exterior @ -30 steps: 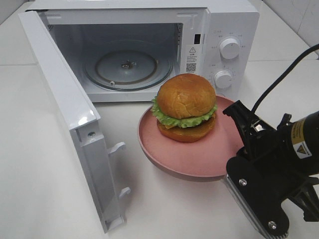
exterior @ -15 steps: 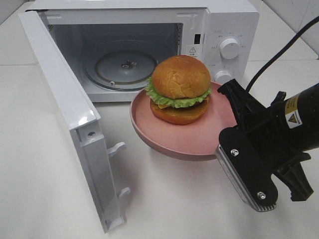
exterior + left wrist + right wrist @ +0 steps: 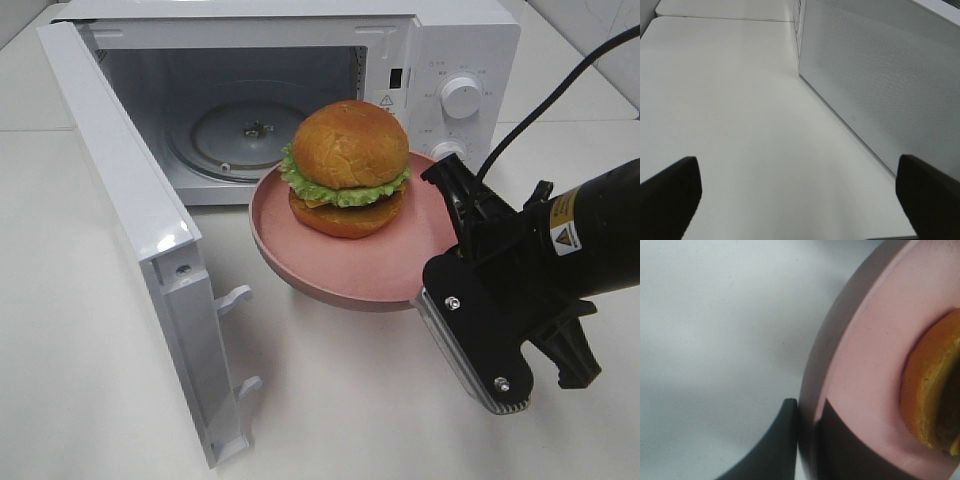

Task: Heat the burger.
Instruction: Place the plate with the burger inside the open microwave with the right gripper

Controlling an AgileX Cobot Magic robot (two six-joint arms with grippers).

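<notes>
Exterior high view: pink plate (image 3: 300, 270) bearing burger (image 3: 347, 168), pinched at rim by right gripper (image 3: 447, 195), raised nearer open microwave (image 3: 470, 50) than a second ago; loading close. Left gripper (image 3: 800, 190) agape, empty.

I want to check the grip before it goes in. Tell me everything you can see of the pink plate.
The pink plate is round and shallow with a raised rim, matt, plastic-looking. It hangs slightly tilted above the table, before the open microwave. The burger sits upright on it, off centre toward the microwave. The right gripper is shut on its rim, one finger inside, one outside.
</notes>
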